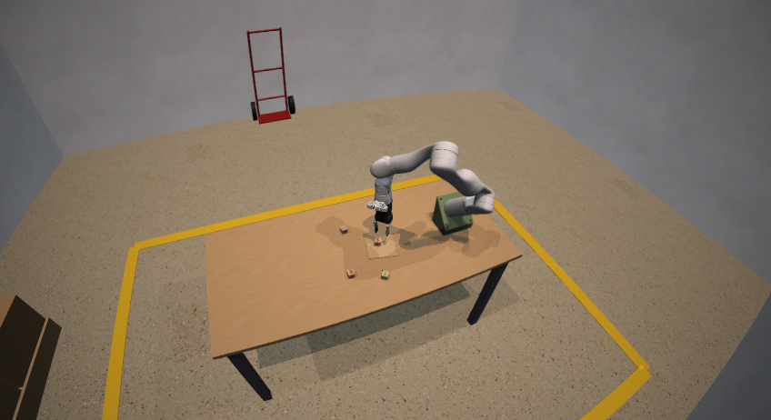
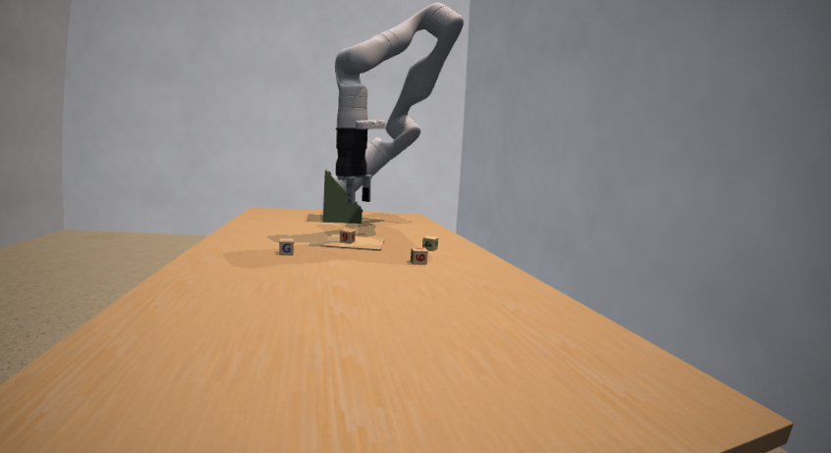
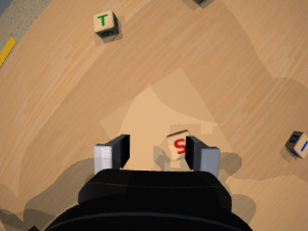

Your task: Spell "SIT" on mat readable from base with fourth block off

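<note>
The S block (image 1: 377, 241) (image 2: 347, 236) (image 3: 178, 145) lies on the thin mat (image 1: 386, 251) (image 2: 369, 245) (image 3: 141, 113), its red S face up. My gripper (image 1: 381, 233) (image 2: 358, 201) (image 3: 157, 147) is open and empty above the mat; in the wrist view one finger overlaps the S block's edge. The T block (image 1: 385, 275) (image 2: 429, 243) (image 3: 104, 22), with a green T up, lies off the mat. The I block (image 1: 343, 229) (image 2: 285, 247) (image 3: 298, 144), with a blue bar letter, lies off the mat on the opposite side.
The fourth block (image 1: 350, 274) (image 2: 418, 256) (image 3: 200, 0), with red letters, lies off the mat on the T block's side and is cut off in the wrist view. The green base wedge (image 1: 450, 217) (image 2: 340, 208) stands at the table's robot end.
</note>
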Motion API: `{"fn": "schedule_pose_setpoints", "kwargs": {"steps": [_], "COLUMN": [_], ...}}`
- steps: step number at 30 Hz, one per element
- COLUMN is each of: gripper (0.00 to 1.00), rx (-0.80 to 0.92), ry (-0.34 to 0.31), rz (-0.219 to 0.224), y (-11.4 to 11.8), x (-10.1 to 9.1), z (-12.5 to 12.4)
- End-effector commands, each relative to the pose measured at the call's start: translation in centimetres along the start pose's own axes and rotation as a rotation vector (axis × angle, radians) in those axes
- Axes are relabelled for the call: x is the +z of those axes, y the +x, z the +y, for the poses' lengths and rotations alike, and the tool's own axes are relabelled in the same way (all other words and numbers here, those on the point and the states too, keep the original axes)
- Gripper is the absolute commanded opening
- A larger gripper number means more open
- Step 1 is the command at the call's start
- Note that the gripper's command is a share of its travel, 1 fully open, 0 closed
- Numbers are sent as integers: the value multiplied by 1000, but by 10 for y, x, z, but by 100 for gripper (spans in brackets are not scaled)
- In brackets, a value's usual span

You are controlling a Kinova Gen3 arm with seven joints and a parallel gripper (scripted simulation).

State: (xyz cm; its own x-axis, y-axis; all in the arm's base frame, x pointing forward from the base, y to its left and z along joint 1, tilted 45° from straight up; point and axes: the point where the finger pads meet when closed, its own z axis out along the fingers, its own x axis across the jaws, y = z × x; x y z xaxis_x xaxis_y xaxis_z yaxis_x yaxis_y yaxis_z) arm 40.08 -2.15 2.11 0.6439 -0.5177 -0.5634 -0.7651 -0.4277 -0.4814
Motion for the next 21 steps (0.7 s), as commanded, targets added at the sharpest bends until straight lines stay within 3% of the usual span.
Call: {"fn": "schedule_pose_setpoints", "kwargs": {"steps": [1, 21], "gripper": [100, 100], "rx": [130, 772], "ry": [-2, 19], "rz": [-4, 24], "y": [-2, 10], "x": [3, 7], "z": [-2, 4]}}
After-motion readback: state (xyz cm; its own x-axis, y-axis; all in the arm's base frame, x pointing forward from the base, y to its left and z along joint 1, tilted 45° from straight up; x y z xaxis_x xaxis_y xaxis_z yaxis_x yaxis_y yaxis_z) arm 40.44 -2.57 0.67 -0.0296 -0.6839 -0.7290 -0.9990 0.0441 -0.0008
